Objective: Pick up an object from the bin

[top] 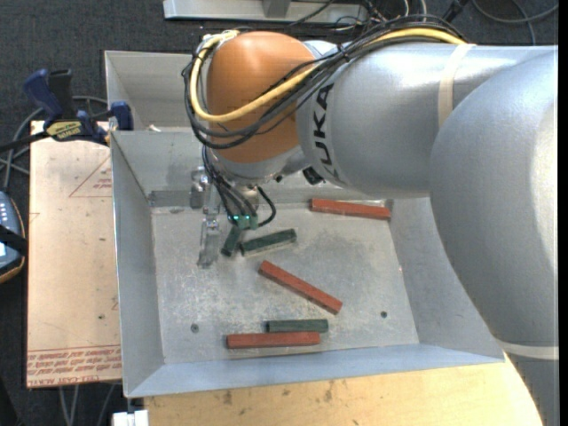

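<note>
My gripper (220, 245) hangs below the orange wrist cover, low over the left middle of the bin floor. Its fingers stand apart, open, with bare floor between them. One finger (209, 245) is pale metal; the other is darker and stands right at the left end of a dark green bar (269, 241). That bar lies flat, running right from the gripper and slightly up. A red bar (300, 287) lies at a slant just below and to the right of it.
Another red bar (350, 208) lies near the back right of the floor. At the front, a red bar (272, 340) and a short dark green bar (296, 326) lie side by side. The large arm covers the bin's right side.
</note>
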### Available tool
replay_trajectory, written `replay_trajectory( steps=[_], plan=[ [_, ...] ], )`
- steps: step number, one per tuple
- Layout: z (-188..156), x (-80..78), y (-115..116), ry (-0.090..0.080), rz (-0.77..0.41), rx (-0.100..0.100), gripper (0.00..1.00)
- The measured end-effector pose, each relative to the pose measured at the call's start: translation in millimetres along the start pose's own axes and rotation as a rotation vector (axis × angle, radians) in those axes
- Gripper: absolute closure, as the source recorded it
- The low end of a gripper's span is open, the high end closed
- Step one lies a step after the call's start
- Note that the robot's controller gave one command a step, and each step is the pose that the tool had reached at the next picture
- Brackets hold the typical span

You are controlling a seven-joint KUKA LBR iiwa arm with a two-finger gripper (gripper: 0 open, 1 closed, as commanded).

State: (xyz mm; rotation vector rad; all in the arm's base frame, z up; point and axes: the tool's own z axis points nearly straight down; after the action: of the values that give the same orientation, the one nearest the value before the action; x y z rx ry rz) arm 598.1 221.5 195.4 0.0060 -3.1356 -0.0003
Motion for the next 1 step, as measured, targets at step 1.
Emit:
replay_trajectory(
  steps=[1],
  plan=[
    [89.8,31.8,-63.4,0.003,-0.007,0.004,0.00]
  ],
)
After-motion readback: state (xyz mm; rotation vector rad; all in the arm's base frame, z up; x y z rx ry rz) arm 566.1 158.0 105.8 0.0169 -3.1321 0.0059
